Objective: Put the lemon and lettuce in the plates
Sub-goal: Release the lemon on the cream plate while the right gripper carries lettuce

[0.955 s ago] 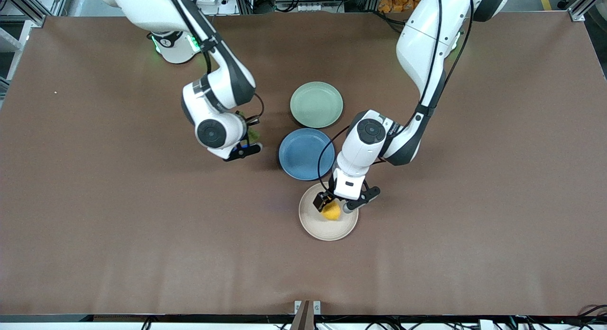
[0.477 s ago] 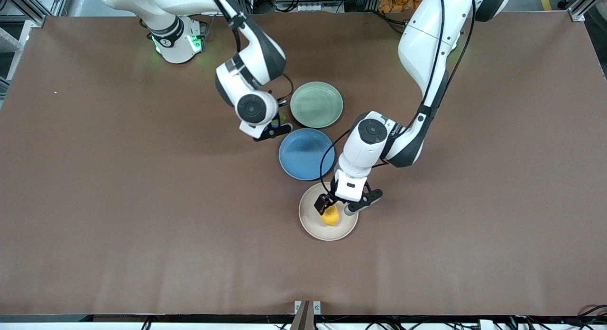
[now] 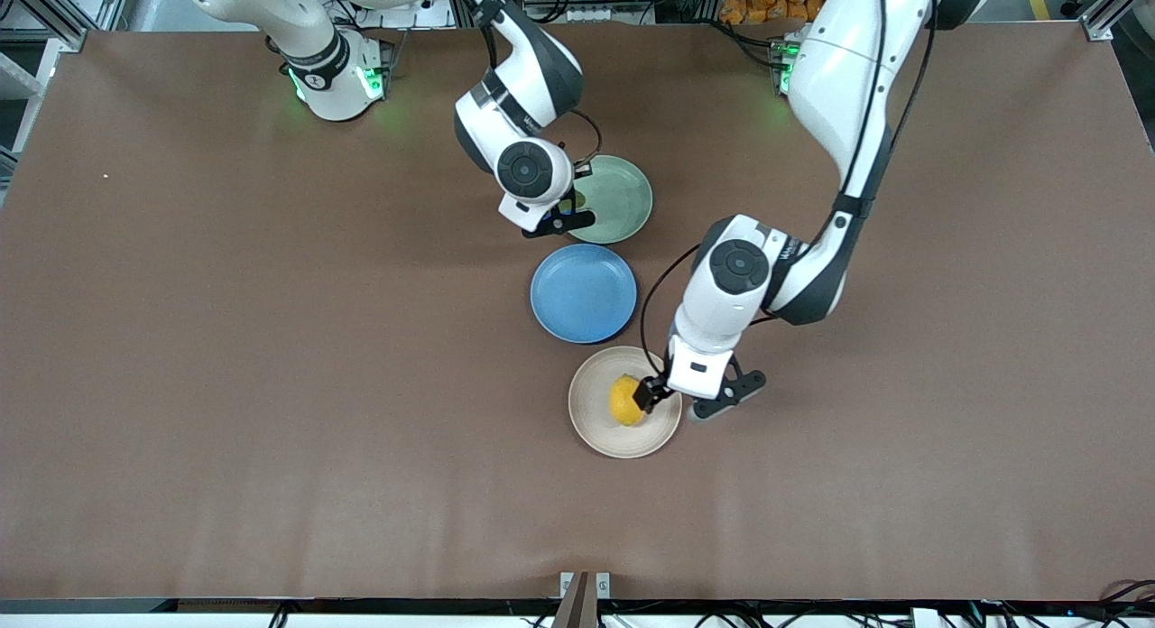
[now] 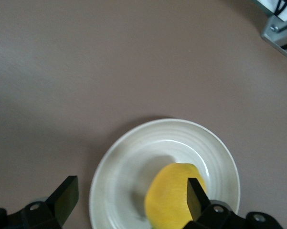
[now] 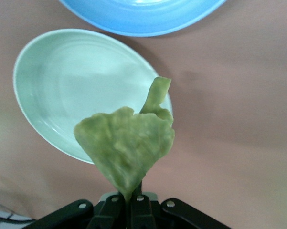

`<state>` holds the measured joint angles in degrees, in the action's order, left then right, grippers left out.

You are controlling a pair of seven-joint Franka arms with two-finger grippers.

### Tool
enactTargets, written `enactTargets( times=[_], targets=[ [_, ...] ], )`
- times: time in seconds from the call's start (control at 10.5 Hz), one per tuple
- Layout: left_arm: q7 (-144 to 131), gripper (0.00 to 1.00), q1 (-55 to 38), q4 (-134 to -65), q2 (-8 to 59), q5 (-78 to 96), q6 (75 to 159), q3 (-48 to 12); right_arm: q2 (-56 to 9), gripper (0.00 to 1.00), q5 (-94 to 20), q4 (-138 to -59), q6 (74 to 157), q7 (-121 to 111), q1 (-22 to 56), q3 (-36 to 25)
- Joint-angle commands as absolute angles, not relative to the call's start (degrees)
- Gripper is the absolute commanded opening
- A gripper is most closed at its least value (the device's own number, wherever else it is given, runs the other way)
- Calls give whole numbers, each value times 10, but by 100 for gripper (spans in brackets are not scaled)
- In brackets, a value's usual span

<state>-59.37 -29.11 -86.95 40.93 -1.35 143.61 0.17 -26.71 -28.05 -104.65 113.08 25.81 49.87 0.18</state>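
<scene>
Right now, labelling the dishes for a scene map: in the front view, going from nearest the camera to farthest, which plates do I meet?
Beige plate holding the lemon → blue plate → mint green plate.

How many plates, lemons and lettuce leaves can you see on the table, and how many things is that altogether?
Plates: 3 – mint green plate, blue plate, cream plate
Lemons: 1 – lemon
Lettuce leaves: 1 – lettuce
Total: 5
</scene>
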Motion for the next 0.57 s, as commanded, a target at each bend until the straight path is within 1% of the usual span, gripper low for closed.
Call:
enactTargets(
  times=[0.0,0.19,0.29,0.48],
  targets=[
    [-586,100,-260,-877,375,-26,1375,-4,-318,0,-294,-997,1155,312,531,-3],
    [-586,100,-208,-875,344,-21,1294,-4,-361,0,-294,-966,1187,345,551,-3],
    [-588,100,-182,-875,334,-20,1278,-4,-373,0,-293,-967,1214,349,560,-4],
    [-588,100,-139,-875,323,-23,1262,-3,-382,0,-293,-969,1229,350,568,-4]
  ],
)
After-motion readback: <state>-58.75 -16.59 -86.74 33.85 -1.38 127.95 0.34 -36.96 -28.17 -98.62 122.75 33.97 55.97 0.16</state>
